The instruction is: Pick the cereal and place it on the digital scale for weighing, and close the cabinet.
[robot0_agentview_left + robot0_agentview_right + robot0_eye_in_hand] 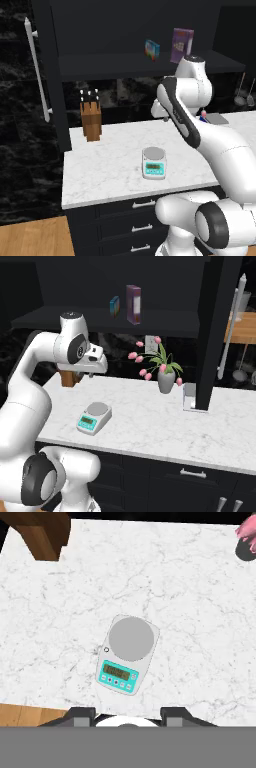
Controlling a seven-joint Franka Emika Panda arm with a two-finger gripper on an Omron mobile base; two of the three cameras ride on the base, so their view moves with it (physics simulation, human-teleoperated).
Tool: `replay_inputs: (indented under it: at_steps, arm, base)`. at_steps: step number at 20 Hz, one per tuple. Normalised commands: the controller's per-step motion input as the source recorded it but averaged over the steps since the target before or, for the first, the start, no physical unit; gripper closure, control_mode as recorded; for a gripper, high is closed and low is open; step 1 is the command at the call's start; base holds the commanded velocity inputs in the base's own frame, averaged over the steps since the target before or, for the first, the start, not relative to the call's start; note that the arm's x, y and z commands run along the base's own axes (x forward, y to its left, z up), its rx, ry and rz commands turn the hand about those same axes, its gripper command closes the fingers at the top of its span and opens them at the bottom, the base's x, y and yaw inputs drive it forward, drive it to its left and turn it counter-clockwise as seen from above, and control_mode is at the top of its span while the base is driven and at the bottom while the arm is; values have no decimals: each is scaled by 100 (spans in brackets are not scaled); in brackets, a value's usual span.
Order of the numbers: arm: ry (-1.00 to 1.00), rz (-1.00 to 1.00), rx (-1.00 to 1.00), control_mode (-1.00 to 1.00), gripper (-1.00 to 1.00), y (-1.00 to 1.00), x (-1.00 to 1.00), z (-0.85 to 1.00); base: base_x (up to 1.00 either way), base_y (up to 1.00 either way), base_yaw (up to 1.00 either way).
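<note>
White grey-veined marble counter (110, 165): smooth, faint sheen. Brown wooden knife block (91, 120) at far left: matt, grain visible; teal-and-white plastic digital scale (126, 654) carries a matt grey round plate. Black panelled cabinet (55, 75): matt, long silver metal bar handle (36, 70) satin-bright.

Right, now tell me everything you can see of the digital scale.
The digital scale is a small, low slab with a white, plastic-looking body and rounded corners. A round, flat grey weighing plate covers most of its top, with nothing on it. The front strip is teal, with a small greenish display and a row of tiny buttons below. It lies flat on the white marble counter, near the front edge, turned slightly askew. Nothing else touches it; the knife block stands well apart.
</note>
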Motion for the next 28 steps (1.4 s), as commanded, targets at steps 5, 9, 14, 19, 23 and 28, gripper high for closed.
replay_inputs:
  at_steps: [5,9,14,19,23,28]
  arm:
    - [-1,2,0,-100,-100,1,-43,0]
    - [-19,5,0,-100,-100,-4,-66,29]
    - [-30,12,0,-100,-100,-24,-56,80]
    - [-35,9,0,-100,-100,-15,-39,62]
    - [-36,6,0,-100,-100,-5,-31,44]
    - [-33,0,0,-100,-100,-10,-14,32]
  base:
    - [0,0,0]
    - [0,0,0]
    - [0,0,0]
    - [0,0,0]
    - [0,0,0]
    - [0,0,0]
